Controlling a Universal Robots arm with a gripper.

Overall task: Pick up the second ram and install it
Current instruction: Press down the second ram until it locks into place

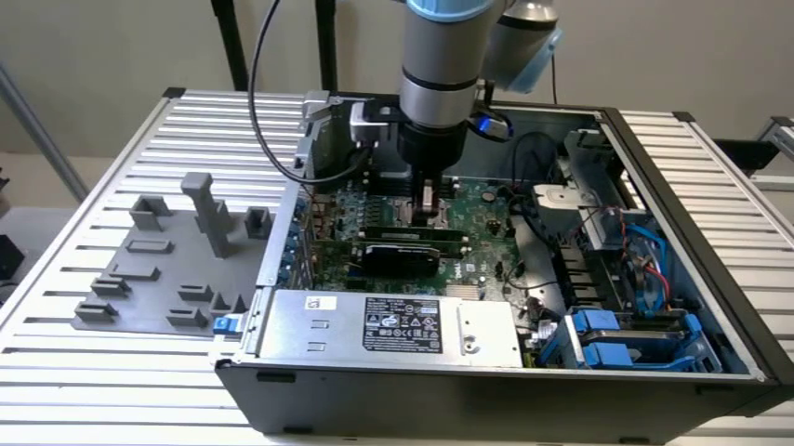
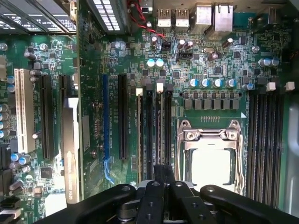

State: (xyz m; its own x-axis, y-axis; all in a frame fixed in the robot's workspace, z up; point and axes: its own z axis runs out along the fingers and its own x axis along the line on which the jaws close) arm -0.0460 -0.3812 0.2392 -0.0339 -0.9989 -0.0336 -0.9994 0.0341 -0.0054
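The gripper [image 1: 430, 219] is down inside the open computer case [image 1: 496, 395], low over the motherboard [image 1: 478, 209]. Its fingers [image 2: 150, 196] are pinched together at the second ram [image 2: 163, 171], which sits in its slot. In the exterior view the closed fingers hang under the wrist, their lower end at the board or just above it; I cannot tell whether they are touching.

In the wrist view, the gripper lines up with a group of long black memory slots [image 2: 156, 126] with white latches at their far ends. Just beside them sits the silver CPU socket [image 2: 210, 154], its metal frame around a pale square. Beyond the socket lies a second bank of dark slots [image 2: 264, 135]. On the other side of the gripper are a blue slot [image 2: 105, 126] and, further out, a white one [image 2: 19, 109].

In the exterior view, a black oblong block [image 1: 397, 255] lies on the board just in front of the gripper. A silver power supply [image 1: 385, 325] with a black label fills the case's near edge, and blue drive brackets [image 1: 620, 346] sit in its near corner on the exterior view's right.

The case stands on a slatted metal table [image 1: 74, 372] — beside it, toward the table's edge on the exterior view's left, rests a grey fixture plate [image 1: 167, 269] with upright blocks.
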